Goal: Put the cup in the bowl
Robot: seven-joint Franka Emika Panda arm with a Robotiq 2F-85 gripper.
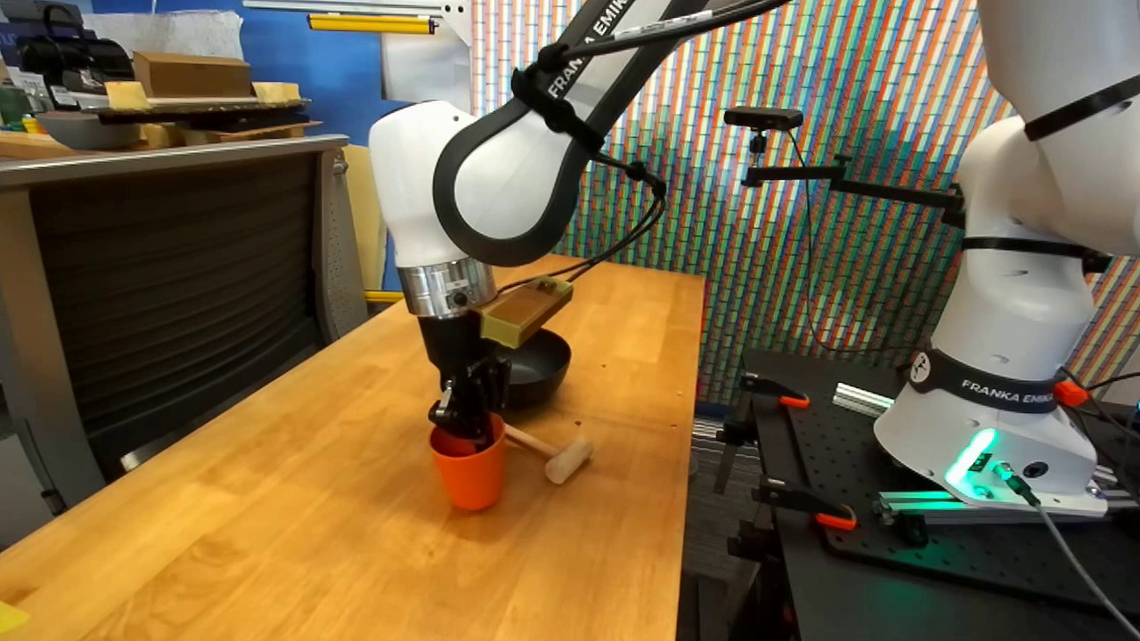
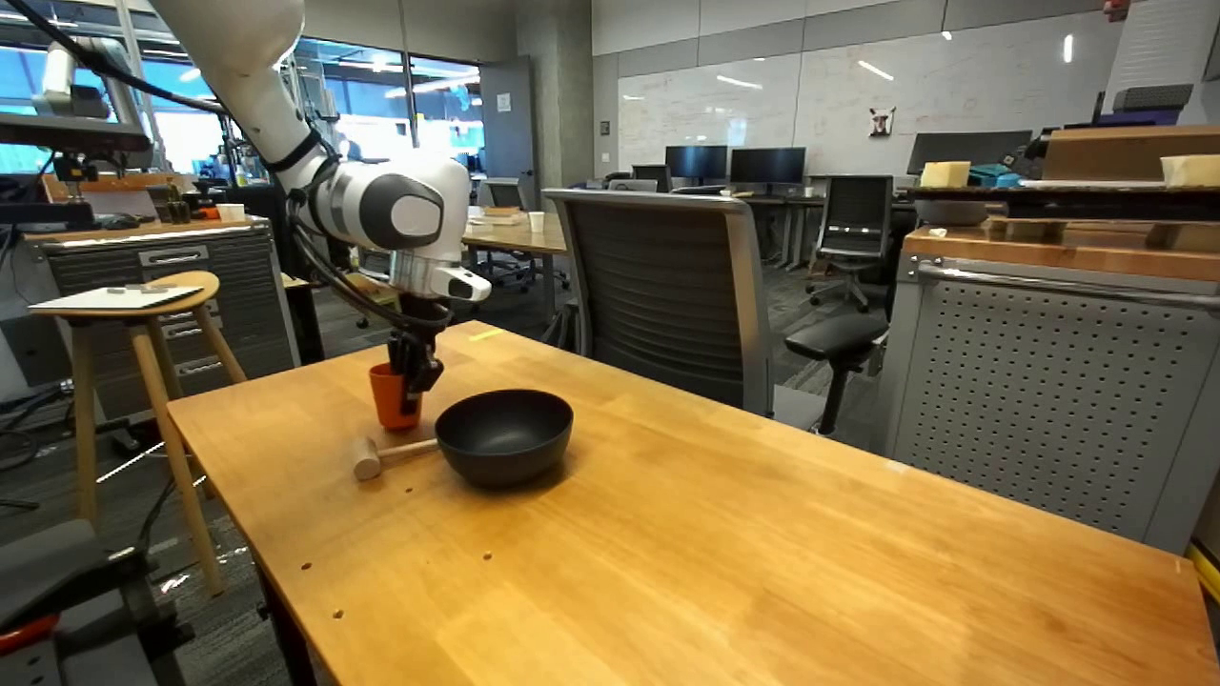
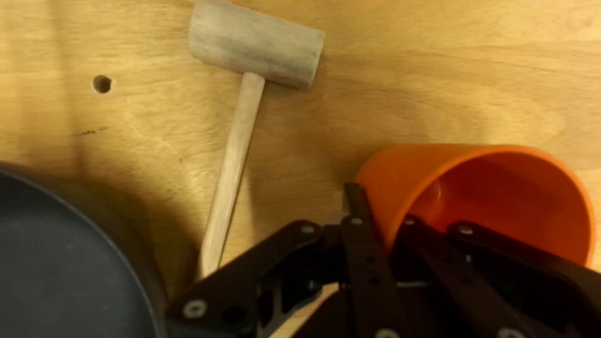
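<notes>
The orange-red cup [image 1: 474,481] is upright or nearly so in an exterior view. It also shows in an exterior view [image 2: 388,395] and in the wrist view [image 3: 507,188]. My gripper [image 3: 382,211] is shut on its wall, with one finger outside and one inside the rim. The gripper also shows pointing down at the cup in both exterior views [image 1: 476,434] [image 2: 413,395]. I cannot tell whether the cup's base touches the table. The black bowl [image 2: 505,465] stands beside the cup with nothing in it. It is partly hidden behind the gripper in an exterior view [image 1: 541,378] and cut off in the wrist view [image 3: 61,272].
A light wooden mallet [image 3: 256,44] lies on the table [image 2: 724,572] beside the cup, its handle end close to the bowl; it also shows in both exterior views [image 1: 568,461] [image 2: 367,459]. An office chair [image 2: 667,295] stands at the table's long edge.
</notes>
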